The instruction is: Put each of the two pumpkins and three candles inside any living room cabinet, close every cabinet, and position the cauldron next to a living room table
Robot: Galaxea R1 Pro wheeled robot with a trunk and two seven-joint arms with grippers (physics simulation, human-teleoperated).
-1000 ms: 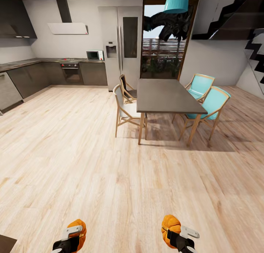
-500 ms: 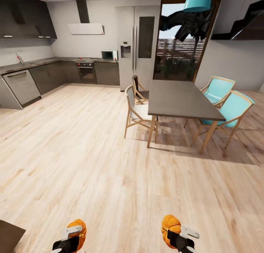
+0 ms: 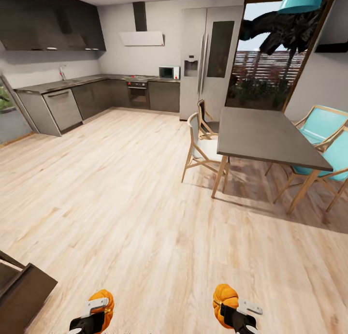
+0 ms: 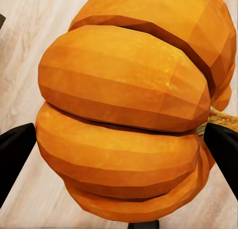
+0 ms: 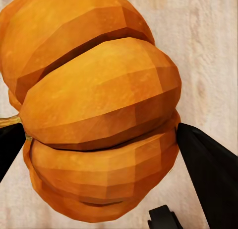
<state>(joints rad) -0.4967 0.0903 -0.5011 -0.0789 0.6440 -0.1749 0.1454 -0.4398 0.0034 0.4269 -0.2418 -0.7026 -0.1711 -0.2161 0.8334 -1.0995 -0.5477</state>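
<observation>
Clearly early going: the left gripper [image 3: 92, 311] has its jaws clamped on one pumpkin [image 4: 129, 114], the right gripper [image 3: 232, 306] likewise grips the other pumpkin [image 5: 94, 110], both carried above the wooden floor [image 3: 121, 203]. Stowing them, candles, cabinet closing and cauldron placement seemingly remain.

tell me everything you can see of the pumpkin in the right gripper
The pumpkin is bright orange, round and deeply ribbed, with faceted, slightly glossy lobes and a bit of tan stem at one side. The right gripper is clamped on it, a black finger pressing each flank. It hangs above the light wooden floor, touching nothing but the fingers. In the head view it sits low, at the arm's end.
</observation>
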